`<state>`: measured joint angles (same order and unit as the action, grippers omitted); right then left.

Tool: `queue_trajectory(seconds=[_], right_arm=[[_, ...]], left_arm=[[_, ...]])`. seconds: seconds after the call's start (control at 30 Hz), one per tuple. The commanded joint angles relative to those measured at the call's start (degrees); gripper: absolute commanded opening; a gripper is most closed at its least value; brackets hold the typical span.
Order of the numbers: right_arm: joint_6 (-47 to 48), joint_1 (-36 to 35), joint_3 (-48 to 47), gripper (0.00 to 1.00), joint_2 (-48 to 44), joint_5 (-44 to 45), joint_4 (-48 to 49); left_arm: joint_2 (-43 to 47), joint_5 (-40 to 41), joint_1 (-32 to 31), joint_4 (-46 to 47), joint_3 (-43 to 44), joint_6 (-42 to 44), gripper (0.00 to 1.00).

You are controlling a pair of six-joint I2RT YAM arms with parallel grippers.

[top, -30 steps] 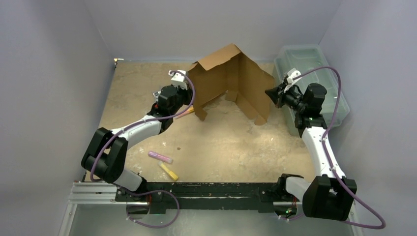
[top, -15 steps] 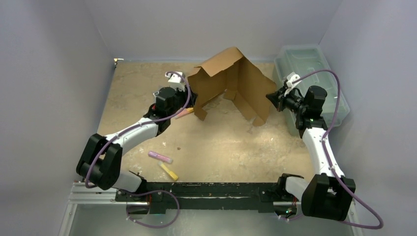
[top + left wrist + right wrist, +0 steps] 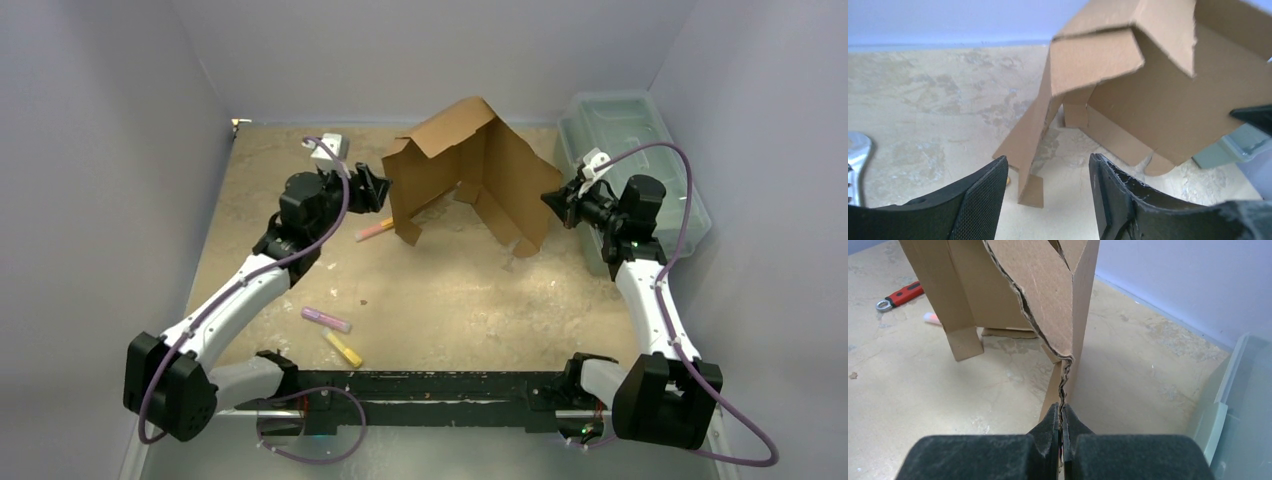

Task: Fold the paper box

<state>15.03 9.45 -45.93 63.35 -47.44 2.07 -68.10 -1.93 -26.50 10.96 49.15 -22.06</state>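
Right fingers tight on paper box

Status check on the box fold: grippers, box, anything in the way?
Left gripper open, facing paper box, no grip. Right gripper shut on its right edge. Box stands tented, unfolded. Pink stick lies by its left foot.

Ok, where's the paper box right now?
In the top view the paper box stands at the far centre of the table, between the open left fingers and the right fingers pinching its right edge.
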Motion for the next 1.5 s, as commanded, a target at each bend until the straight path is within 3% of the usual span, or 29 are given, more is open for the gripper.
queue_trajectory(seconds=[0.0,0.2,0.43,0.63,0.83,1.23,1.47], right_arm=[[0.88,0.3,-0.33,0.0,-0.28,-1.1,-0.17],[0.67,0.3,-0.45,0.0,-0.18,-1.42,-0.21],[0.54,0.3,-0.56,0.0,-0.22,-1.6,-0.25],[0.35,0.3,-0.5,0.0,-0.01,-2.16,-0.15],[0.24,0.3,-0.39,0.0,-0.07,-4.29,-0.24],[0.61,0.26,-0.13,0.0,0.01,-8.26,0.0],[1.05,0.28,-0.32,0.0,0.02,-8.4,-0.44]], left_arm=[[3.87,-3.13,3.08,-3.89,5.55,-1.23,0.59],[1.18,-8.44,6.94,-10.78,12.13,-1.41,0.49],[-3.67,-10.76,7.87,-14.09,13.62,-2.66,0.24],[-7.31,-15.24,7.87,-8.89,12.3,-5.75,0.13],[-12.94,-19.03,6.19,-2.93,13.3,-10.23,0.11],[-19.18,-9.24,3.74,-1.13,16.97,-14.9,0.11],[-22.99,-10.68,3.74,4.86,20.0,-21.22,0.09]])
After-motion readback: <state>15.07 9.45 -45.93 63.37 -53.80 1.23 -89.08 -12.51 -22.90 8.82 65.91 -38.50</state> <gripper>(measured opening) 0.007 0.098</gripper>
